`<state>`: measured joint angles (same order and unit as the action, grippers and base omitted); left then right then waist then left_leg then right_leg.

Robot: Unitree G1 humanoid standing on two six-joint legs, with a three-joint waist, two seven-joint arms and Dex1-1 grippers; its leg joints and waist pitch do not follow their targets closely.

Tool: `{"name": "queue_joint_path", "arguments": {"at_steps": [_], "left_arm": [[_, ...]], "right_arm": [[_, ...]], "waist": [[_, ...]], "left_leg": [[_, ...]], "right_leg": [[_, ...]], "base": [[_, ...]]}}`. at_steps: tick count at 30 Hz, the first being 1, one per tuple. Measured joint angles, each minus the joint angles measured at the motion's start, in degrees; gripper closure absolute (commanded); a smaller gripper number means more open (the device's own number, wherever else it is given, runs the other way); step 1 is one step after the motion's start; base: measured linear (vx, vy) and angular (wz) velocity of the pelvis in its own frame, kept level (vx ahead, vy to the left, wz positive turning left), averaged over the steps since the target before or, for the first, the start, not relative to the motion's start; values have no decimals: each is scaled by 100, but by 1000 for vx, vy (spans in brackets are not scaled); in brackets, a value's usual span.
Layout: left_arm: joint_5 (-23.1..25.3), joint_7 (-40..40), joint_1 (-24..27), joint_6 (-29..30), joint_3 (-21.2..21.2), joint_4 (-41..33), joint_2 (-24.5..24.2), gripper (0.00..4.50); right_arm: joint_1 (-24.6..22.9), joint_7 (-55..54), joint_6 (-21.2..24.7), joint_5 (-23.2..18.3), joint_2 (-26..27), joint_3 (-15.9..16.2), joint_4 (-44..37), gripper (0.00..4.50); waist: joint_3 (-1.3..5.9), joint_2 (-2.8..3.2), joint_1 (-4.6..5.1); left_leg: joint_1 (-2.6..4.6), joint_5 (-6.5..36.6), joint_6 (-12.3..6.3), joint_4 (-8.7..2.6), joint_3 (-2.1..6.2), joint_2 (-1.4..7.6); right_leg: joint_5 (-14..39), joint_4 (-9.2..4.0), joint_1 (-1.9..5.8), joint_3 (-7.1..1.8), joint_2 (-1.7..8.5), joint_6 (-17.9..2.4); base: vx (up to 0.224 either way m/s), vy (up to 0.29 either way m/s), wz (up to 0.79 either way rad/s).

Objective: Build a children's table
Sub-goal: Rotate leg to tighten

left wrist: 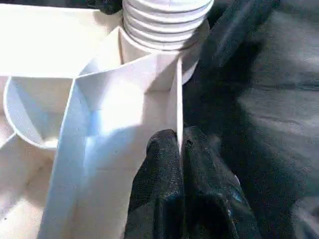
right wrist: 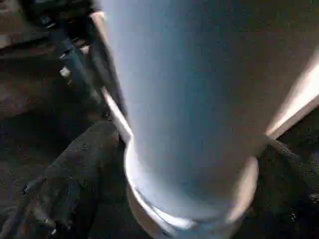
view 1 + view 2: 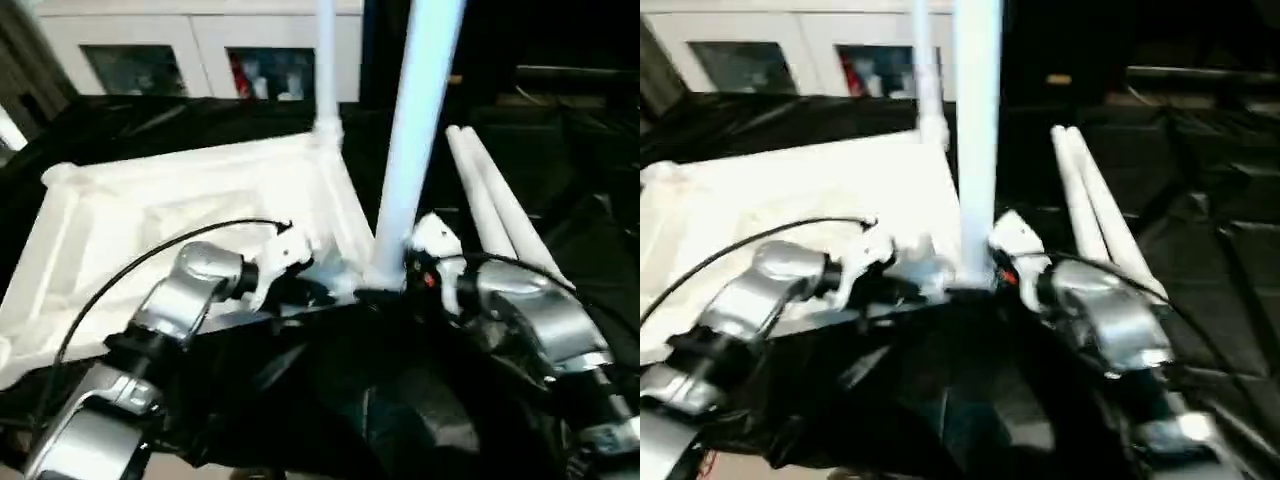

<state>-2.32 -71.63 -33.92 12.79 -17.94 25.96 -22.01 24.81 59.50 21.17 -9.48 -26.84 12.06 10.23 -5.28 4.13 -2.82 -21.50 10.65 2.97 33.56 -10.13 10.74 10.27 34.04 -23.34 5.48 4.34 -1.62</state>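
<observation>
The children's table top (image 3: 200, 190) lies upside down on black cloth, ribbed underside up. One white leg (image 3: 325, 60) stands in the far corner socket. Another leg (image 3: 415, 130) stands upright in the near corner socket, its threaded end (image 1: 164, 20) seated at the rim. My left gripper (image 1: 178, 142) is shut on the top's thin rim wall (image 1: 177, 99) just beside that socket. My right gripper (image 2: 189, 149) is open around the base of the near leg, one finger (image 2: 70, 174) on each side and a small gap showing. Two more legs (image 3: 490, 200) lie side by side to the right.
A white cabinet with glass doors (image 3: 200, 40) stands behind the table top. Crumpled black cloth (image 3: 330, 400) covers the work surface around and in front of it. My silver forearms (image 3: 540, 320) cross the near part of the scene.
</observation>
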Motion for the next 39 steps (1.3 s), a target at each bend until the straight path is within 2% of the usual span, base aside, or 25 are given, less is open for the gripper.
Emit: {"name": "queue_joint_path", "arguments": {"at_steps": [3,14,20,25,26,28,35,36,39], "left_arm": [[-36,-272,72,-66,-6,-99,-152,450],[-28,-405,77,-117,-45,-183,-226,450],[-25,-372,77,-137,-44,-133,-221,450],[14,66,17,39,39,29,-84,450],[76,379,-39,143,128,165,99,450],[214,1002,-281,359,235,464,439,450],[223,1989,-497,619,424,809,996,450],[239,2009,-497,619,425,808,1007,450],[337,1993,-496,559,397,808,1015,450]], "right_arm": [[-5,274,1,-38,-159,40,-105,50],[-45,336,8,-98,-108,183,-128,148],[-122,156,71,-94,40,170,-191,172],[-195,-631,96,-3,506,-59,-19,175],[-167,-1083,108,72,779,-200,181,175],[56,-2129,94,264,1353,-496,632,175],[510,-3738,-93,517,2089,-827,1382,175],[518,-3794,-134,544,2134,-841,1415,120],[518,-3806,-177,561,2209,-901,1447,104]], "waist": [[0,-1,-30],[1,-3,-69],[3,-7,-66],[5,-11,-19],[7,-19,11],[5,-25,114],[8,-32,185],[8,-32,186],[8,-33,194]], "left_leg": [[4,-1,1,1,0,3],[-1,-2,0,14,0,4],[0,-2,0,34,0,6],[11,-3,4,46,1,7],[20,-4,4,48,1,7],[18,7,33,58,1,6],[23,7,34,47,7,8],[23,4,28,46,7,8],[22,-10,5,46,7,7]], "right_leg": [[0,9,-1,1,-1,0],[-1,15,0,0,0,0],[-1,33,0,-1,0,0],[-7,45,5,-3,0,-5],[-10,45,13,-4,0,-8],[-16,44,10,-4,0,-7],[-21,44,14,0,-3,-8],[-21,43,14,-1,-3,-8],[-21,39,14,-1,-3,-7]], "base": [[0,0,0],[0,0,0],[0,0,0],[0,0,0],[0,0,0],[0,0,0],[0,0,0],[0,0,0],[0,0,0]]}}
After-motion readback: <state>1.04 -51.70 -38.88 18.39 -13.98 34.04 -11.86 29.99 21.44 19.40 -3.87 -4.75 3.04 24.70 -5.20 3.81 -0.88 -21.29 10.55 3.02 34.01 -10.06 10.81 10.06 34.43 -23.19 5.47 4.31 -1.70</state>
